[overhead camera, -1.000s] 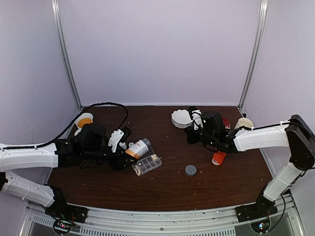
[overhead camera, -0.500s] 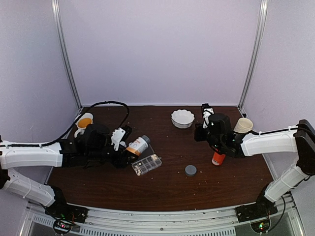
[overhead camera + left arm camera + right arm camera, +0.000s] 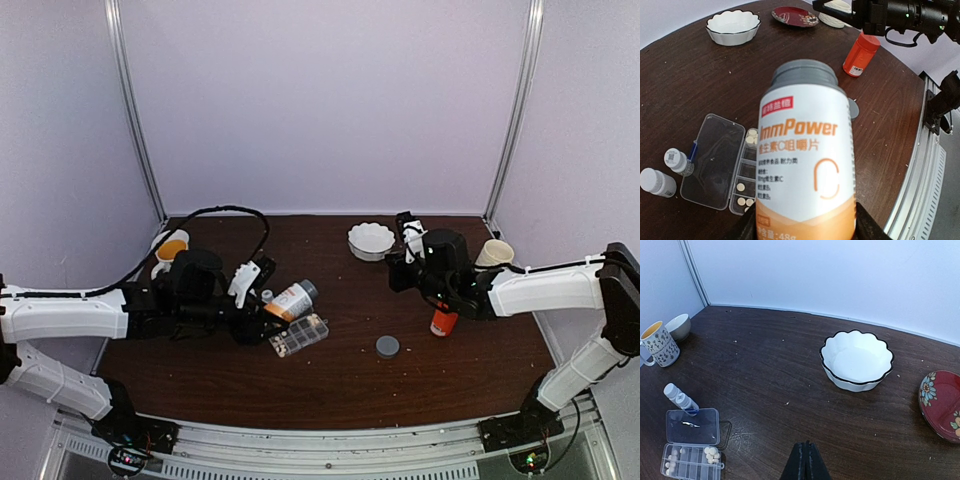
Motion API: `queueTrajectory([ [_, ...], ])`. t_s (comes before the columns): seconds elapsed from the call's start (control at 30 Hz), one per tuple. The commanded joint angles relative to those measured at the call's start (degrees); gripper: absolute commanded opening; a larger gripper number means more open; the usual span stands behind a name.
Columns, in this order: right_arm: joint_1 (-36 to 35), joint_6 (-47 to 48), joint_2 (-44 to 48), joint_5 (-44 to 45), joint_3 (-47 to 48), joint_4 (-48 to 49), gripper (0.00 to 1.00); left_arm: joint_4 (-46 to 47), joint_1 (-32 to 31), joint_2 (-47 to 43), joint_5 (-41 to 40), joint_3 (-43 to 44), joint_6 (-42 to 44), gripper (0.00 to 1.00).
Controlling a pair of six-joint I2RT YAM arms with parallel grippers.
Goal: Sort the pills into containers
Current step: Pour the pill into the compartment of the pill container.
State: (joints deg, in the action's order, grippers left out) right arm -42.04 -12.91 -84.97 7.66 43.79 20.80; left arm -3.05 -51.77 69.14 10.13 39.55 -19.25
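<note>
The clear organizer lies open left of the table's middle, unmoved, pale pills in some compartments; beside it the white-and-orange bottle (pinched in the left jaws) has shifted rightward; right jaws pressed together

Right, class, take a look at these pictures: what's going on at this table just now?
The left gripper holds a white-and-orange supplement bottle, tilted over beside the open pill organizer. A few pale pills lie in some of its compartments, while others look empty. The right gripper is shut and holds nothing, hanging above the table on the near side of the white bowl.
</note>
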Motion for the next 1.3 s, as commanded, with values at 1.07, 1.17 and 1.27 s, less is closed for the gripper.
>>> queueTrajectory([
  [1.07,-0.2,-0.4,-5.0,-1.9,7.8,-6.9,0.0,-17.0,-0.2,17.7,-0.6,16.6,-0.2,0.0],
  [1.17,-0.2,-0.2,-4.8,-1.8,7.6,-7.0,0.0,-20.4,-0.2,19.0,-2.1,18.5,-0.2,0.0],
  [1.27,-0.2,-0.2,-4.9,-1.8,7.5,-7.1,0.0,-23.3,-0.3,20.5,-1.8,21.2,0.1,0.0],
])
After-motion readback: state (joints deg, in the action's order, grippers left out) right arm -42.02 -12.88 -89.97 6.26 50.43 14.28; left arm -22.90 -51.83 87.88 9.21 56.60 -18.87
